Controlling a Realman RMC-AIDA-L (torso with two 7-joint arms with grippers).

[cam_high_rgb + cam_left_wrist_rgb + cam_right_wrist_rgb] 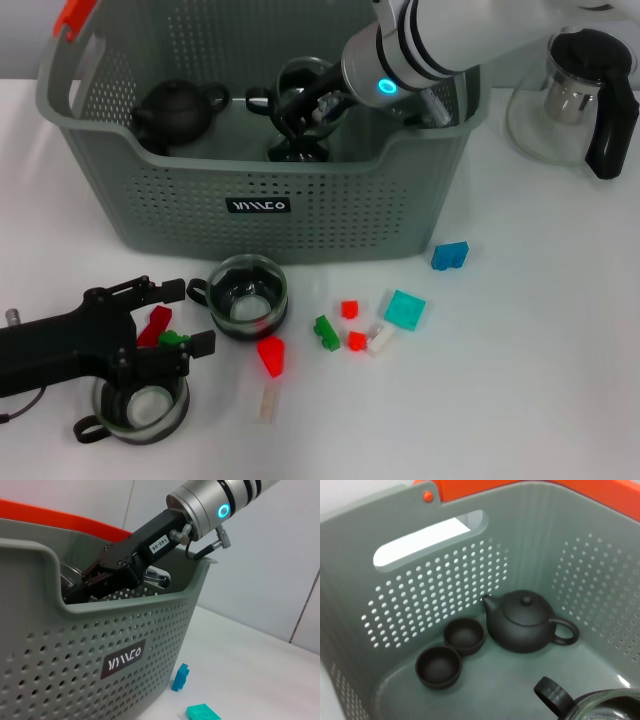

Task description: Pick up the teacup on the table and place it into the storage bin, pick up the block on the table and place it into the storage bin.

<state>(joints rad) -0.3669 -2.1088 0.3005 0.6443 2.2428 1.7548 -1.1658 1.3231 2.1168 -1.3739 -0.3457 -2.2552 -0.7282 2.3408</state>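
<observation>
Left hand [150, 340], at 8 o'clock on the worktop [540, 380], rests above a glass teacup [140, 408], its fingers wide open. A second glass teacup [248, 296] and scattered blocks [404, 310] lie beyond. Farther, at 12 o'clock, the right hand [300, 105] reaches into the storage bin [270, 215], gripping a glass cup [305, 90] beside a dark teapot [175, 112].
</observation>
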